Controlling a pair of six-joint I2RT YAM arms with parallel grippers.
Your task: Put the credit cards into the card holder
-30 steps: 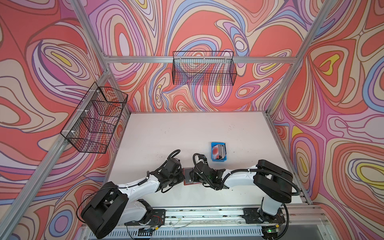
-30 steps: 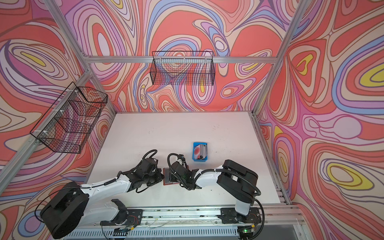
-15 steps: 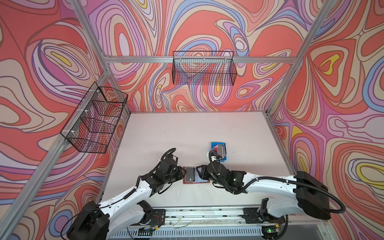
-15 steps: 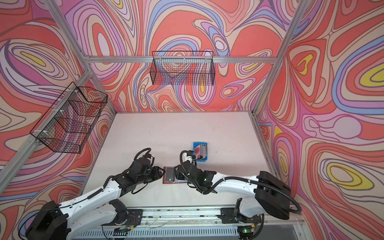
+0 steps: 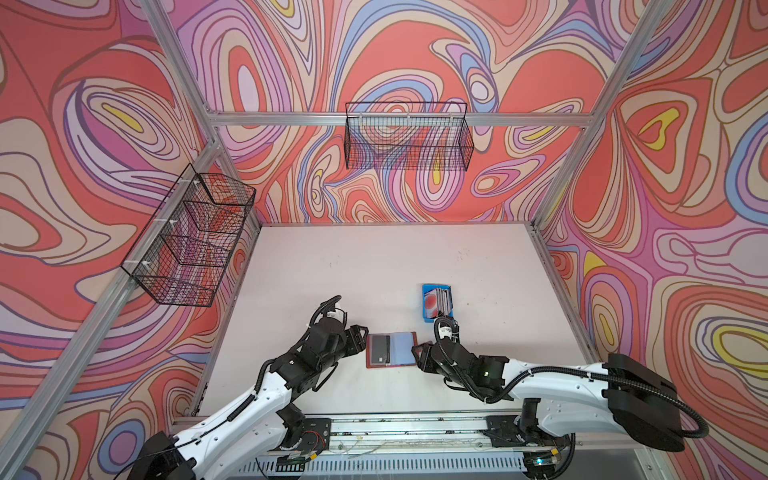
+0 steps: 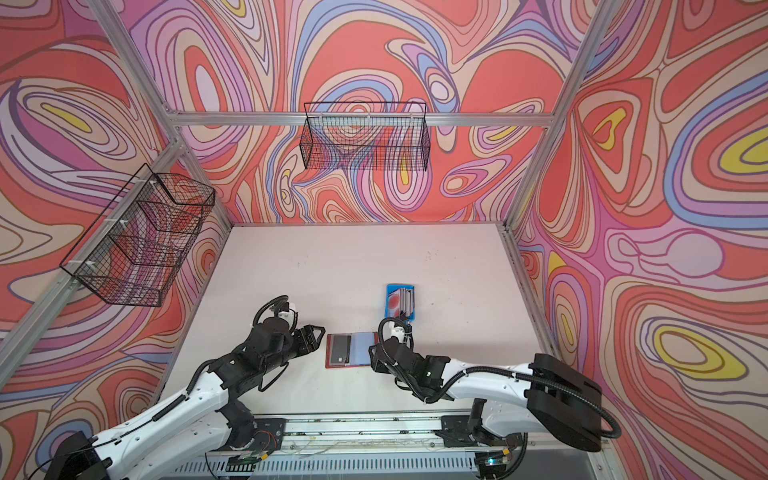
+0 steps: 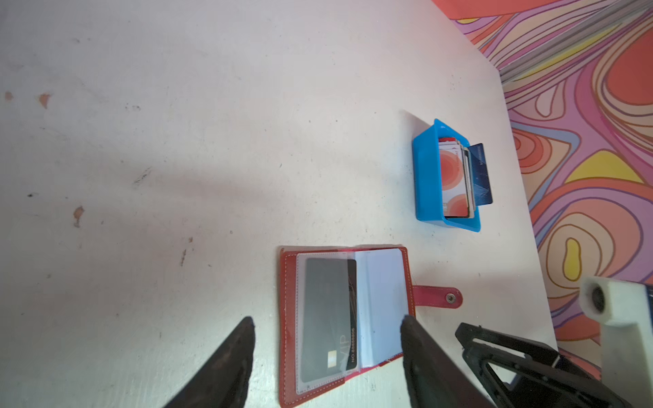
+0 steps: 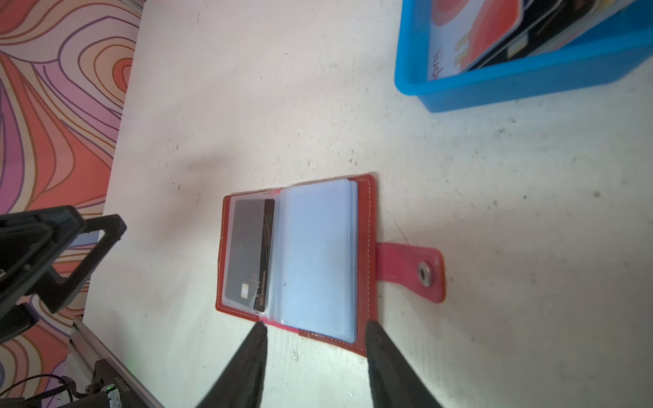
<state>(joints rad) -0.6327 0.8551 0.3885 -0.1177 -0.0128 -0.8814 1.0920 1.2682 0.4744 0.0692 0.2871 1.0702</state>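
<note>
Left end effector (image 7: 327, 319): jaws spread wide, empty, just beside the left edge of the card holder (image 5: 390, 350).

Card holder lies open and flat on the bench (image 5: 374, 266), between the two arms. A dark card (image 7: 328, 318) sits in the left sleeve. The right page shows pale clear sleeves, and the snap tab (image 8: 410, 272) sticks out flat.

Right end effector (image 8: 316, 325): jaws moderately apart, gripping nothing, at the holder's right edge.

Other credit cards (image 7: 454, 183) are stacked in the blue tray (image 7: 427, 176), near the holder but apart from it, farther back on the right.
</note>
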